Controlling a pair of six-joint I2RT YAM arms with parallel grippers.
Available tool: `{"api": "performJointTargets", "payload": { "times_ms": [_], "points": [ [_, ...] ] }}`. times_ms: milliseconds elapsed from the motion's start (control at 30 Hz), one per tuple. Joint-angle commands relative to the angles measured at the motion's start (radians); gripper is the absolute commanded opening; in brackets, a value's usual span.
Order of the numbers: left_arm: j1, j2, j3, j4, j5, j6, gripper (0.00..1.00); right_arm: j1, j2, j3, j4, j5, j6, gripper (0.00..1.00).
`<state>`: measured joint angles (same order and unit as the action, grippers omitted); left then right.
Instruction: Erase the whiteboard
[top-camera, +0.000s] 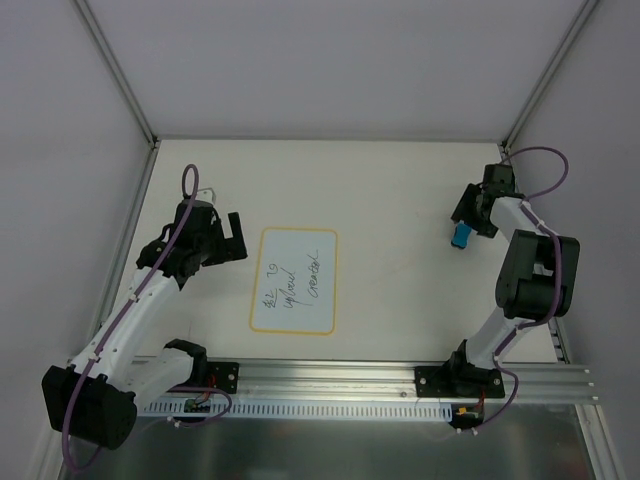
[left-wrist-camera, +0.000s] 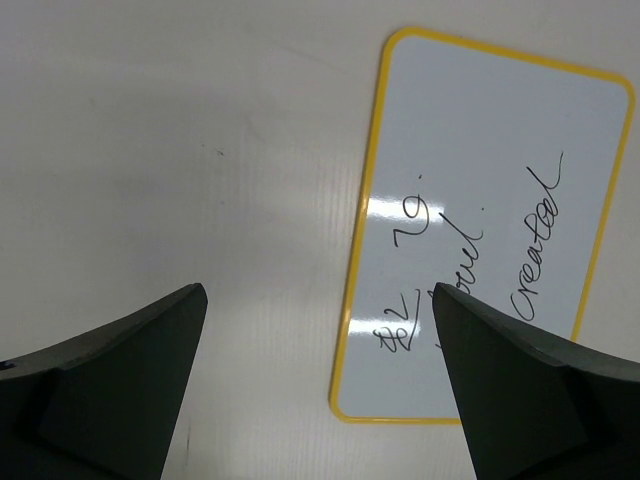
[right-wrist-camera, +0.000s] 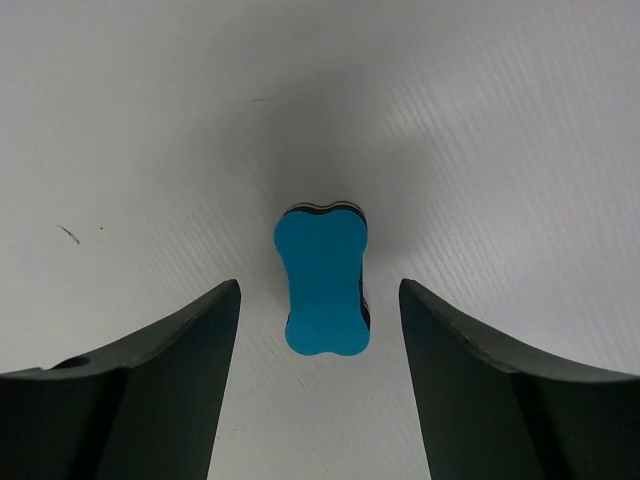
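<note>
The whiteboard (top-camera: 293, 280), white with a yellow rim and dark handwriting, lies flat at the table's middle. In the left wrist view it (left-wrist-camera: 490, 180) fills the right side, its near left corner between my jaws. My left gripper (top-camera: 236, 238) is open and empty, just left of the board's far left corner; it also shows in the left wrist view (left-wrist-camera: 320, 300). A blue bone-shaped eraser (top-camera: 461, 239) lies on the table at the right. My right gripper (right-wrist-camera: 320, 300) is open above it, and the eraser (right-wrist-camera: 322, 285) sits between the jaws, untouched.
Grey enclosure walls (top-camera: 60, 150) stand close on the left, back and right of the white tabletop (top-camera: 390, 200). A metal rail (top-camera: 330, 380) carrying both arm bases runs along the near edge.
</note>
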<state>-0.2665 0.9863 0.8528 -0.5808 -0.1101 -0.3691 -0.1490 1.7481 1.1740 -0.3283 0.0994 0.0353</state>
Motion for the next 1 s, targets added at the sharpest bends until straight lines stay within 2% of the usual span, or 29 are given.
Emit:
{"api": "performJointTargets", "payload": {
  "times_ms": [0,267,400,967],
  "points": [
    [0.009,-0.012,-0.001,0.006,-0.014,0.024,0.99,-0.007,0.007,-0.007,0.043,-0.049,-0.028,0.68],
    [0.010,-0.003,-0.005,0.007,0.012,0.024,0.99,-0.007,0.033,-0.016,0.037,-0.053,-0.055,0.69],
    [0.013,-0.003,-0.006,0.007,0.012,0.025,0.99,-0.006,0.044,-0.011,0.034,-0.059,-0.057,0.58],
    [0.015,0.000,-0.008,0.006,0.015,0.027,0.99,-0.006,0.077,0.016,0.003,-0.053,-0.080,0.57]
  ]
}}
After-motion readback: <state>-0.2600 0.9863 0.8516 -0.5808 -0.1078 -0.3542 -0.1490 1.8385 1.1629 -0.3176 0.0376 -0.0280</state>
